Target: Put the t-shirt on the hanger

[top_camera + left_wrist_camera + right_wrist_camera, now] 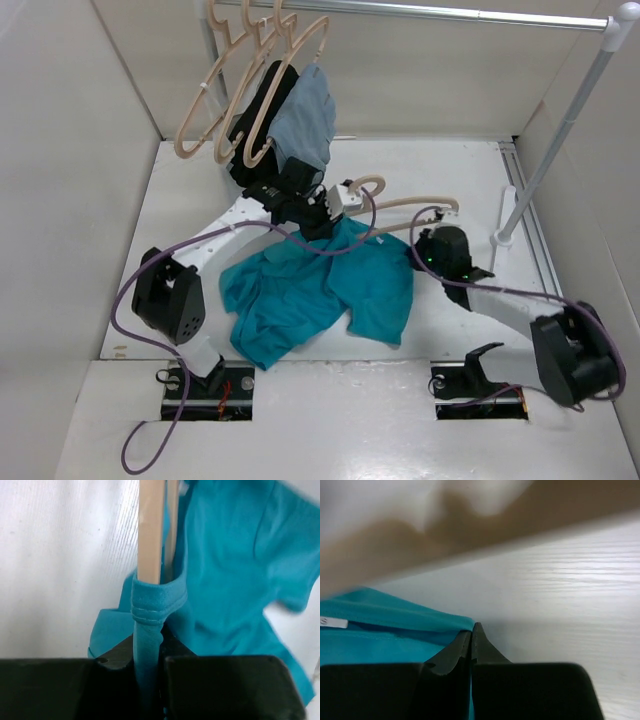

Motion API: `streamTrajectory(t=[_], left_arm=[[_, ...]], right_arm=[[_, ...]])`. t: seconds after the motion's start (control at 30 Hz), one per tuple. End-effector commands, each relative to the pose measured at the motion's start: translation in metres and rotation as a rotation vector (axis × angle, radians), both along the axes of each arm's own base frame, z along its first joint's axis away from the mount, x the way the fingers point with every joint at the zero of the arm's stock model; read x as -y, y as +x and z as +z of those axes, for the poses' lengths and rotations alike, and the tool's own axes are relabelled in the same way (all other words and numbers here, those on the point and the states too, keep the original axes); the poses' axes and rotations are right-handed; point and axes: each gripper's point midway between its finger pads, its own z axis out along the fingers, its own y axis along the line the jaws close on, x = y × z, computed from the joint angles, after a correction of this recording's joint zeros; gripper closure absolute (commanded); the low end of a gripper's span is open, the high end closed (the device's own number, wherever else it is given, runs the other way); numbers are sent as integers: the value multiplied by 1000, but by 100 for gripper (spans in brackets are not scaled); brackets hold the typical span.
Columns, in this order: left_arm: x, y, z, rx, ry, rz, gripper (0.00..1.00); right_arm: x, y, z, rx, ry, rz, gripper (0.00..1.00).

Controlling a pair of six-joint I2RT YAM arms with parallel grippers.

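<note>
White table (470, 170) carries the t-shirt (300, 300), crumpled at its middle, neck round one arm of the hanger (410, 205), which is held up off the table. The left gripper (148, 652) is clamped on shirt cloth just past the collar band (157, 602), which loops round one hanger arm so that arm can feed inside; the right gripper (471, 635) looks pinched on the neck edge, likely to hold the opening taut.

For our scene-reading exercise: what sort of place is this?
Probably a robot lab's test booth for hanging clothes: left arm and right arm bolted to a walled white table, plus a rail with hangers.
</note>
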Motion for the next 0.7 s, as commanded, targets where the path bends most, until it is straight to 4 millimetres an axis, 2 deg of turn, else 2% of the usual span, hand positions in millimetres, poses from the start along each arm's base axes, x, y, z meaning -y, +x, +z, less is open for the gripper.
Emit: streamTrajectory(t=[0.0, 0.03, 0.07, 0.1, 0.13, 0.17, 0.23, 0.27, 0.33, 0.37, 0.4, 0.47, 0.53, 0.57, 0.6, 0.67], left_arm=[[-30, -9, 10, 136, 55, -62, 100], [-37, -9, 9, 155, 69, -66, 100], [-51, -12, -3, 150, 104, -86, 100], [-53, -14, -1, 166, 113, -109, 100], [-62, -19, -11, 155, 135, -121, 100], [-65, -22, -9, 177, 137, -137, 100], [-75, -25, -21, 209, 184, -158, 100], [-79, -24, -23, 222, 200, -145, 100], [-93, -9, -26, 279, 250, -104, 100], [-99, -5, -29, 288, 264, -85, 100], [-104, 1, -34, 284, 275, -57, 100], [-109, 6, -35, 285, 304, -29, 100], [-112, 12, -34, 303, 323, 0, 100], [-114, 16, -32, 321, 333, 14, 100], [-119, 16, -39, 329, 360, 11, 100], [-129, 28, -39, 403, 430, 3, 100]], right_arm=[[38, -2, 16, 47, 81, -143, 100], [44, -1, 35, 100, 100, -159, 100], [62, -5, 40, 108, 93, -213, 100], [72, -6, 35, 87, 84, -242, 100], [80, -7, 47, 121, 82, -260, 100], [88, -11, 46, 106, 83, -276, 100], [108, -14, 50, 112, 68, -319, 100], [113, -17, 54, 126, 56, -316, 100], [121, -19, 62, 128, 28, -325, 100], [125, -18, 76, 162, -3, -316, 100], [126, -21, 74, 140, -25, -306, 100], [129, -18, 94, 170, -62, -296, 100], [133, -22, 100, 159, -130, -269, 100], [136, -19, 116, 184, -155, -266, 100], [138, -20, 124, 200, -195, -244, 100], [140, -21, 134, 203, -240, -218, 100]])
